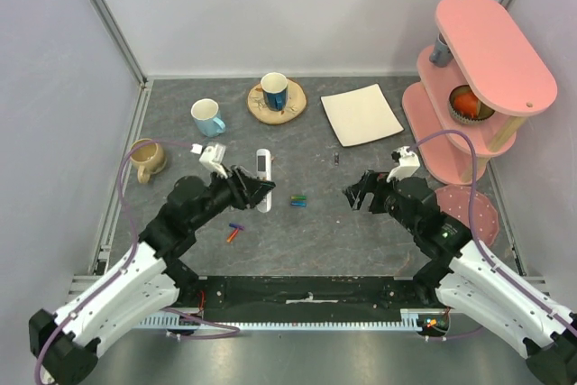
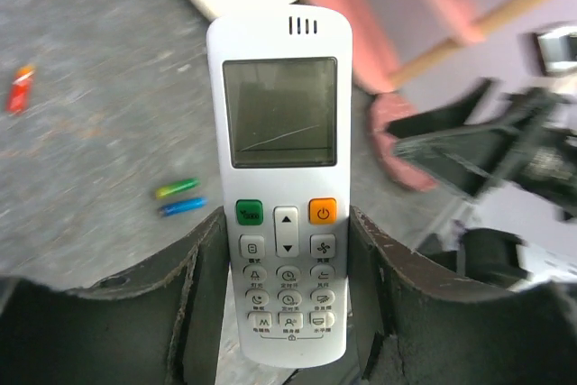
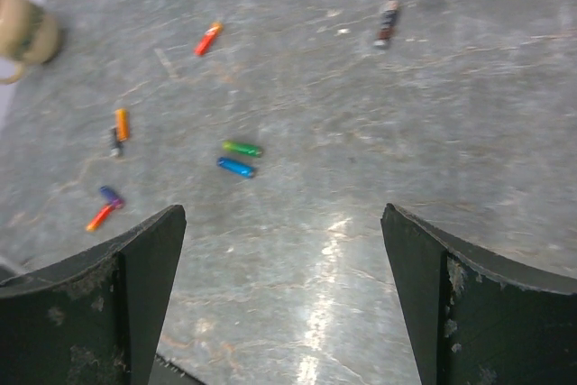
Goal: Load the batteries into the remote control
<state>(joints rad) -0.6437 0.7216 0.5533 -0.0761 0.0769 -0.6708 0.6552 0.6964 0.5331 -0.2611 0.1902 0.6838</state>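
The white remote control [image 2: 279, 132] faces the left wrist camera with its grey display and buttons showing. My left gripper [image 2: 287, 219] is shut on its lower half, one finger pressed to each long side; from above the remote control [image 1: 263, 169] sticks out past that gripper [image 1: 259, 190]. A green battery [image 3: 242, 148] and a blue battery [image 3: 235, 167] lie side by side on the table between the arms, the pair [image 1: 298, 200]. My right gripper [image 3: 284, 214] hangs open and holds nothing just short of them. Red, orange and purple batteries [image 3: 104, 209] lie scattered further left.
A blue mug [image 1: 207, 117], a tan mug [image 1: 147, 160] and a mug on a round wooden coaster [image 1: 276, 99] stand at the back. A square white plate [image 1: 361, 114] lies back right beside a pink three-tier stand [image 1: 482, 69]. A dark battery [image 1: 336, 160] lies near the plate.
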